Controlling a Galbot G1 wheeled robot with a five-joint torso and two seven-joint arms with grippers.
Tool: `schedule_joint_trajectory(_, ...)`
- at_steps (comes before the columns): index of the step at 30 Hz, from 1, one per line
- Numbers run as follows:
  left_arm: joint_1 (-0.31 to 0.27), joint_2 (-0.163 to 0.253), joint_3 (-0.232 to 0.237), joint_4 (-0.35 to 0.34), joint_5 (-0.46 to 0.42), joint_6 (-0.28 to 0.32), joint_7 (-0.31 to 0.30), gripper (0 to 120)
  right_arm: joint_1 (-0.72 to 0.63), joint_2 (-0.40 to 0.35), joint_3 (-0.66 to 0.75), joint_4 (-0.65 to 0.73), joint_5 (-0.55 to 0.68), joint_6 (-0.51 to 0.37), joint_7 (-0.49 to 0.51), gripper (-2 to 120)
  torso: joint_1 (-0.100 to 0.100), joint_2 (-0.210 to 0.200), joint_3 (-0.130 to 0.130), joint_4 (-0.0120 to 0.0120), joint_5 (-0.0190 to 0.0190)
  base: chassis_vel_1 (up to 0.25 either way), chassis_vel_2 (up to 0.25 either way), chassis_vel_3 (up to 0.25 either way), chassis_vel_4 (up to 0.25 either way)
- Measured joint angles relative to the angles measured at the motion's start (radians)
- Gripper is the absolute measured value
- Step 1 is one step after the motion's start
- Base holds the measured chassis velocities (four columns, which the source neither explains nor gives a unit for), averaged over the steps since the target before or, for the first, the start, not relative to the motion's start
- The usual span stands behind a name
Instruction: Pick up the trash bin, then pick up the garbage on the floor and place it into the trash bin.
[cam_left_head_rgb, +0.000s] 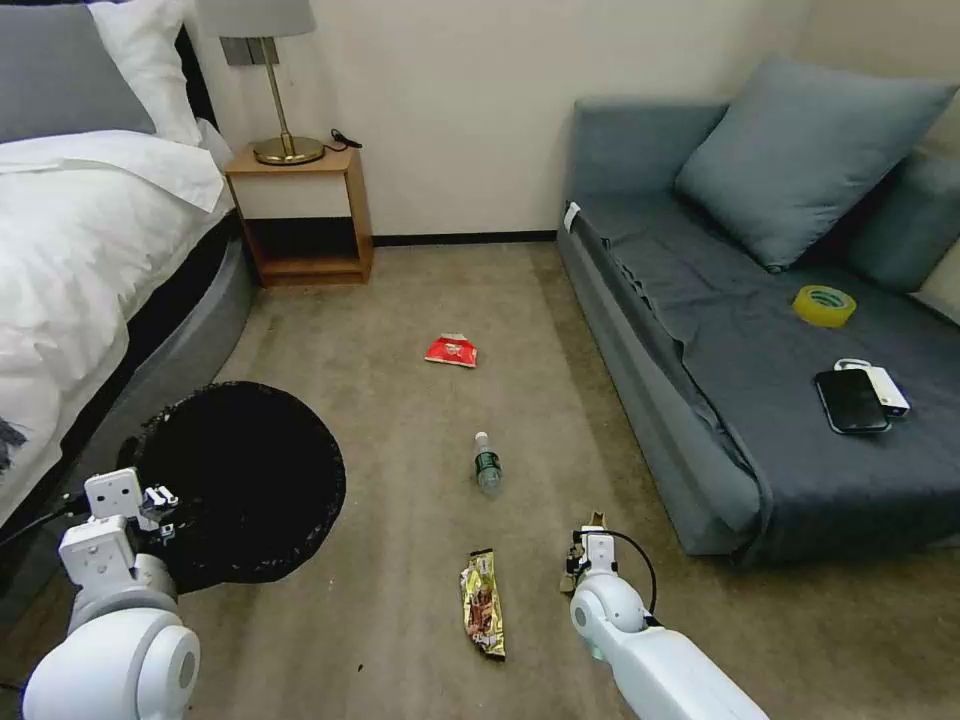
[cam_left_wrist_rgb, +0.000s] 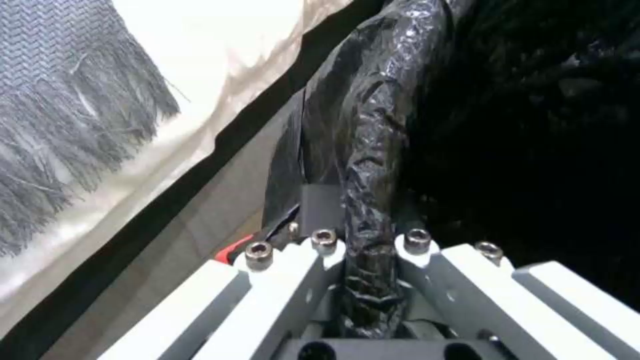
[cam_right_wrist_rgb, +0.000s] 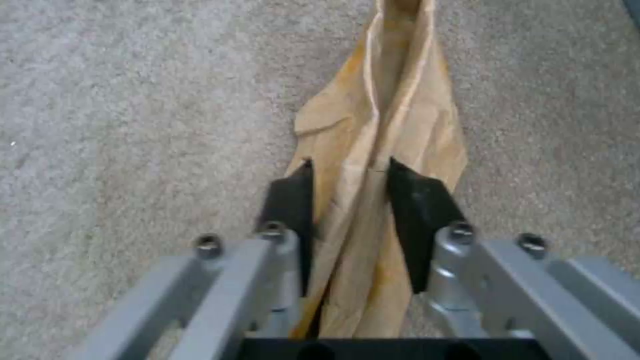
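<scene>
The trash bin (cam_left_head_rgb: 245, 480), lined with a crinkled black bag, sits low at the left beside the bed. My left gripper (cam_left_head_rgb: 160, 505) is shut on its bag-covered rim (cam_left_wrist_rgb: 367, 150), which runs between the fingers of that gripper (cam_left_wrist_rgb: 363, 235). My right gripper (cam_left_head_rgb: 590, 545) is down at the carpet, and its black pads (cam_right_wrist_rgb: 417, 200) are closing around the crumpled brown paper bag (cam_right_wrist_rgb: 380, 125); a corner of this bag (cam_left_head_rgb: 597, 520) pokes out beyond the gripper. The other garbage lies on the carpet: a red snack packet (cam_left_head_rgb: 452, 351), a clear bottle (cam_left_head_rgb: 487, 463) and a gold-brown wrapper (cam_left_head_rgb: 482, 603).
A grey sofa (cam_left_head_rgb: 700, 330) lines the right side, with a yellow tape roll (cam_left_head_rgb: 824, 305) and a black phone (cam_left_head_rgb: 851, 400) on it. The white bed (cam_left_head_rgb: 80, 230) lines the left. A wooden nightstand (cam_left_head_rgb: 300, 215) with a lamp stands at the back wall.
</scene>
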Motion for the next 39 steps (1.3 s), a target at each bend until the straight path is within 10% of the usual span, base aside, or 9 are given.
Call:
schedule_joint_trajectory(7, 0.001, -0.002, 0.003, 0.0, 0.003, -0.001, 0.001, 2, -0.005, -0.013, 0.0, 0.013, -0.004, 0.01, -0.003, 0, 0.0, 0.0, 0.0, 0.0, 0.0001, 0.0, 0.0, 0.0, 0.0)
schedule_joint_trajectory(16, 0.002, 0.0, 0.005, -0.002, 0.002, -0.001, 0.001, 2, -0.031, -0.082, 0.001, 0.132, 0.011, 0.015, -0.003, 0, 0.0, 0.0, 0.0, 0.0, 0.0001, 0.0, 0.0, 0.0, 0.0)
schedule_joint_trajectory(28, 0.011, -0.002, 0.043, -0.004, -0.029, 0.007, -0.001, 2, -0.009, -0.259, -0.054, 0.628, 0.22, 0.067, -0.057, 0, 0.0, 0.0, 0.0, -0.0001, -0.0002, 0.0, 0.0, 0.0, 0.0)
schedule_joint_trajectory(39, 0.014, -0.015, 0.086, 0.019, -0.043, 0.016, -0.005, 2, 0.311, -0.099, -0.365, 0.807, 0.423, 0.139, -0.054, 0, 0.0, 0.0, 0.0, 0.0002, -0.0003, 0.0, 0.0, 0.0, 0.0)
